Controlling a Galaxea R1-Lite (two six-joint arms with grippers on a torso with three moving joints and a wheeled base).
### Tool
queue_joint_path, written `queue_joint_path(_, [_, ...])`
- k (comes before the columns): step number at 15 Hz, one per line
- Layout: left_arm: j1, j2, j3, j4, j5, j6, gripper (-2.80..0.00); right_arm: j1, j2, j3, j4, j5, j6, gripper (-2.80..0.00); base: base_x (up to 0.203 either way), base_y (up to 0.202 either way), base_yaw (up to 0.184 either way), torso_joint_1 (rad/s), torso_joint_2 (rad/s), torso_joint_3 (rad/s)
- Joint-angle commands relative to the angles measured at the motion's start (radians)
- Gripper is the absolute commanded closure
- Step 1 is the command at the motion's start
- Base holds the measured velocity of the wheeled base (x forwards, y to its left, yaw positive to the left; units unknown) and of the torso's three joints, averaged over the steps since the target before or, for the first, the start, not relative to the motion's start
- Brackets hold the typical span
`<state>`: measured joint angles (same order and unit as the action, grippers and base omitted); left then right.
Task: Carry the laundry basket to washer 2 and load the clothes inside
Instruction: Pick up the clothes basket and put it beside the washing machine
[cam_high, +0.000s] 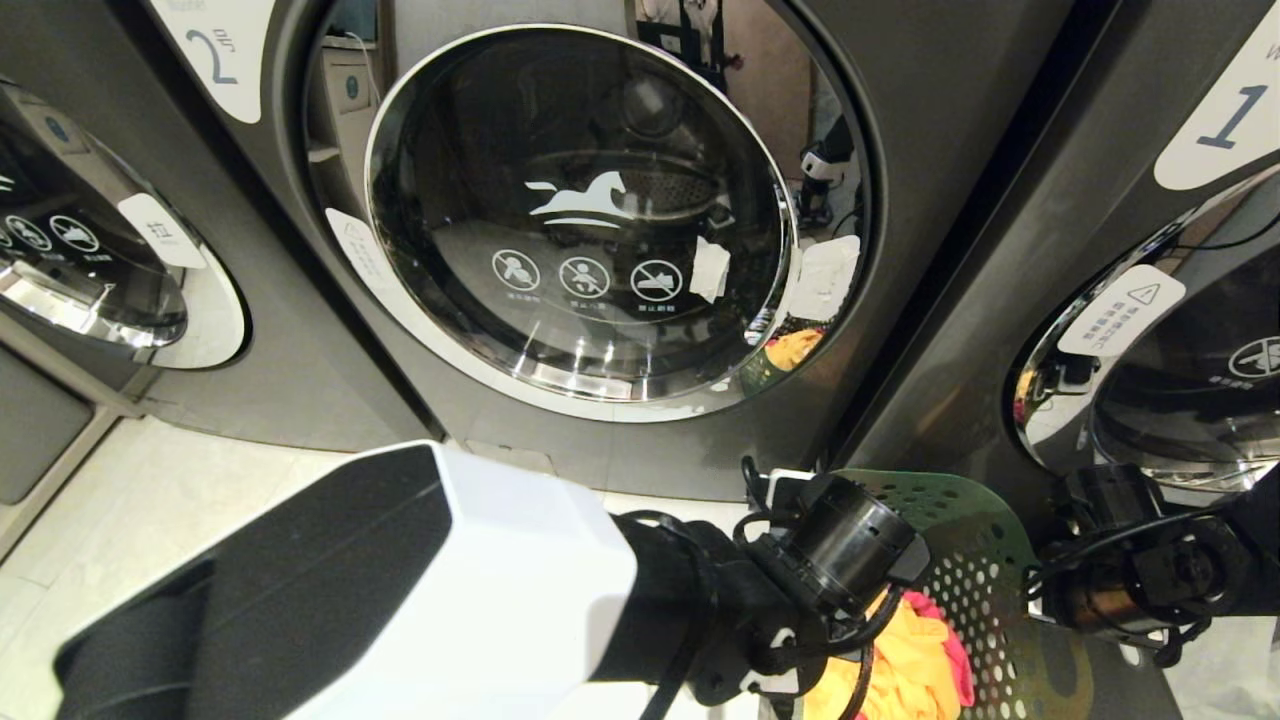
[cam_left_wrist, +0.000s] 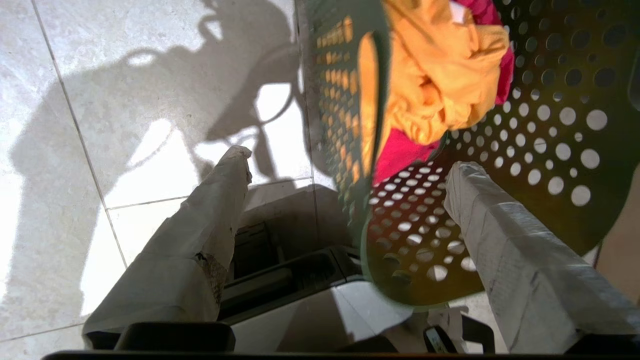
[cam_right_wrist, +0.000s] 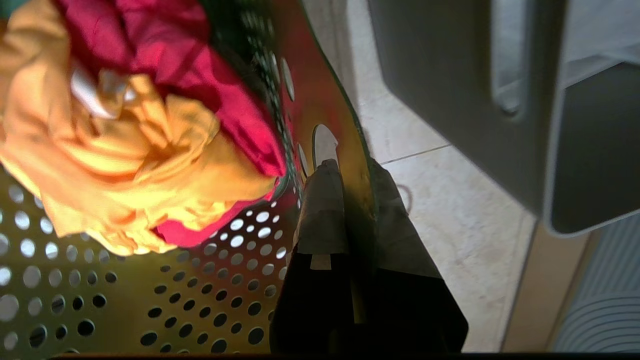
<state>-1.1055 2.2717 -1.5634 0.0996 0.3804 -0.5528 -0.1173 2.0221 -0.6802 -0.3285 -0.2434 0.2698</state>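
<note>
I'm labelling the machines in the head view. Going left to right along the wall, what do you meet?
An unnumbered washer's door → washer 2, its door shut → washer 1.

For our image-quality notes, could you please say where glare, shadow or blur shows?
Head view: reflections glaze washer 2's door. Left wrist view: arm shadows on the floor tiles, laundry basket rim blurred. Right wrist view: the right hand sits dark.

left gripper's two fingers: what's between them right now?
The laundry basket's near wall. In the left wrist view the open left gripper straddles it without gripping: one finger outside over floor tile, the other inside, below the clothes.
</note>
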Motion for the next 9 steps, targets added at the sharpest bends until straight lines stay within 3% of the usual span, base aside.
queue_joint_path(1, [0.001, -0.133, 0.089, 0.000, 0.000, -0.004, -2.80, -0.055, -0.020, 0.004, -0.006, -0.004, -0.058, 0.00, 0.000, 0.000, 0.000, 0.000, 0.00, 0.000])
queue_joint_path(4, [0.002, -0.199, 0.186, -0.012, -0.004, -0.022, -2.80, -0.115, -0.002, 0.040, -0.086, -0.002, -0.132, 0.00, 0.000, 0.000, 0.000, 0.000, 0.00, 0.000])
queue_joint_path(9, [0.003, -0.209, 0.192, -0.014, -0.005, -0.021, -2.80, -0.160, 0.086, 0.093, -0.241, -0.004, -0.215, 0.00, 0.000, 0.000, 0.000, 0.000, 0.00, 0.000])
